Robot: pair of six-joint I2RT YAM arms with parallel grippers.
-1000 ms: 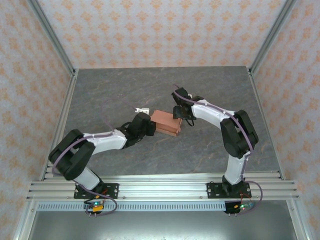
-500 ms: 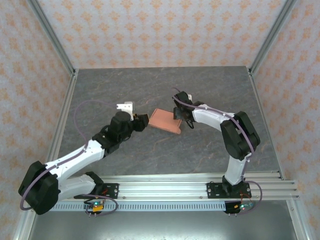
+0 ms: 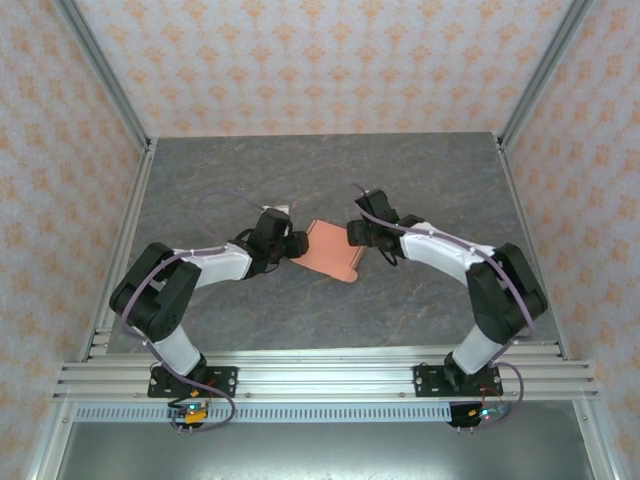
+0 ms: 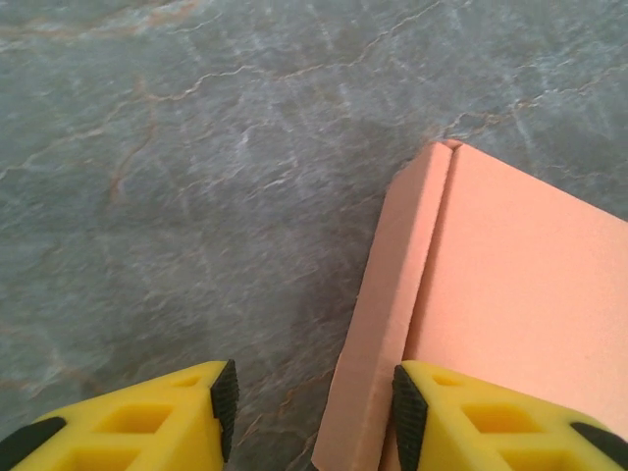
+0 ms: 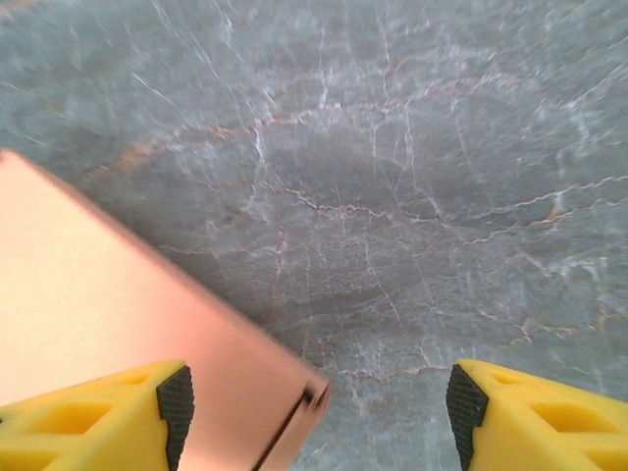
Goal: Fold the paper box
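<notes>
Left hand (image 4: pixel 316 402) spread, straddling one side edge of the paper box (image 4: pixel 520 285). Right hand (image 5: pixel 318 397) spread, at the box's opposite corner.

Free to pass across the bare table (image 3: pixel 420 170) on the far side, at both flanks and along the near strip. Blocked mid-table by the paper box (image 3: pixel 328 252), lying flat. Crowded at its left edge by the left gripper (image 3: pixel 294 243), jaws apart, and at its right corner by the right gripper (image 3: pixel 357 235), jaws wide. Hemmed in by patterned walls (image 3: pixel 300 60) on three sides, slanting frame posts (image 3: pixel 105 75) in the far corners, and the rail (image 3: pixel 320 378) along the near edge.
</notes>
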